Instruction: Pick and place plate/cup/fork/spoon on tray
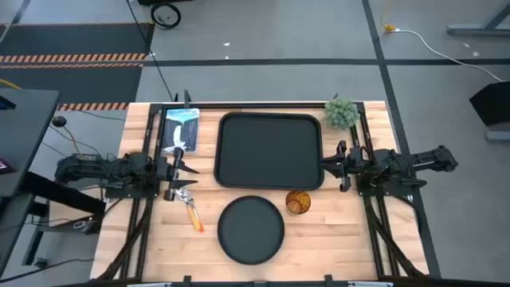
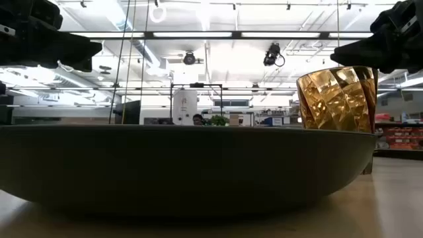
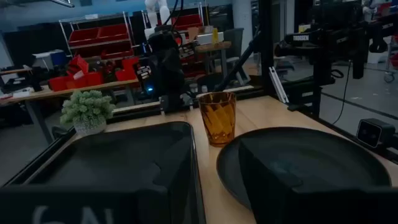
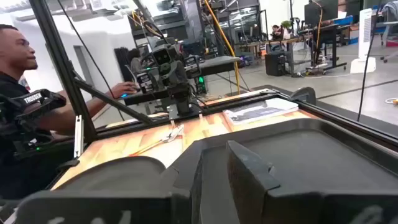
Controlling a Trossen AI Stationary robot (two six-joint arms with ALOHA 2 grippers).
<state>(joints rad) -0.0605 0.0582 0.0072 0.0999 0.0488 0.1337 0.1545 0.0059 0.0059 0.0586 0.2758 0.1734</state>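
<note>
Grippers: left gripper (image 1: pixel 177 165) at frame left and right gripper (image 1: pixel 341 165) at frame right both look parted, empty.
Round matte black plate (image 1: pixel 251 229): lower centre, below the empty rectangular black tray (image 1: pixel 270 151).
Risk: small amber tumbler (image 1: pixel 297 202) just beside the plate's rim may tip if the plate is lifted carelessly.

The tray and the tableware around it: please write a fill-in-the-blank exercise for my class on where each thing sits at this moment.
1. The tray holds ____ of the tableware.
2. The cup stands on the bare table between the tray and the ____.
3. The fork and spoon lie on the wood nearest the ____ tool.
4. The small green plant stands at the tray's corner on the ____ arm's side.

Missing words: none; plate; left; right
</note>
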